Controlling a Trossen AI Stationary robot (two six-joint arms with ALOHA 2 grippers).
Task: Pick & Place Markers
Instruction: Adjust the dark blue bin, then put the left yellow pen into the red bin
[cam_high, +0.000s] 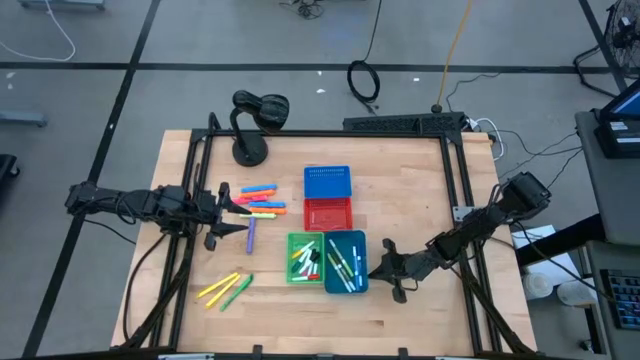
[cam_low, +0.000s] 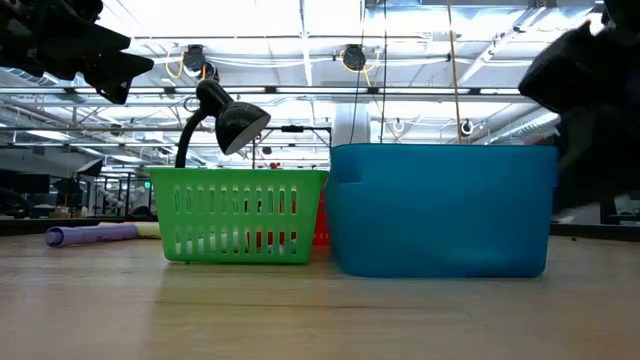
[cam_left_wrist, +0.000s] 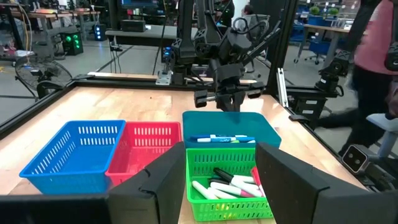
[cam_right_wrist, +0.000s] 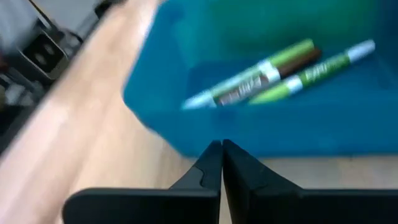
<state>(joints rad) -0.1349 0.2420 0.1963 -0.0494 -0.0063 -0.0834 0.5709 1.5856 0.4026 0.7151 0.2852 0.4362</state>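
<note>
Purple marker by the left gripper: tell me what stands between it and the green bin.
Nothing visible. The purple marker lies on bare wood beside the open left gripper; only table separates it from the green bin.

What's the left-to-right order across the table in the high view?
left gripper → purple marker → green bin → teal bin → right gripper
</note>
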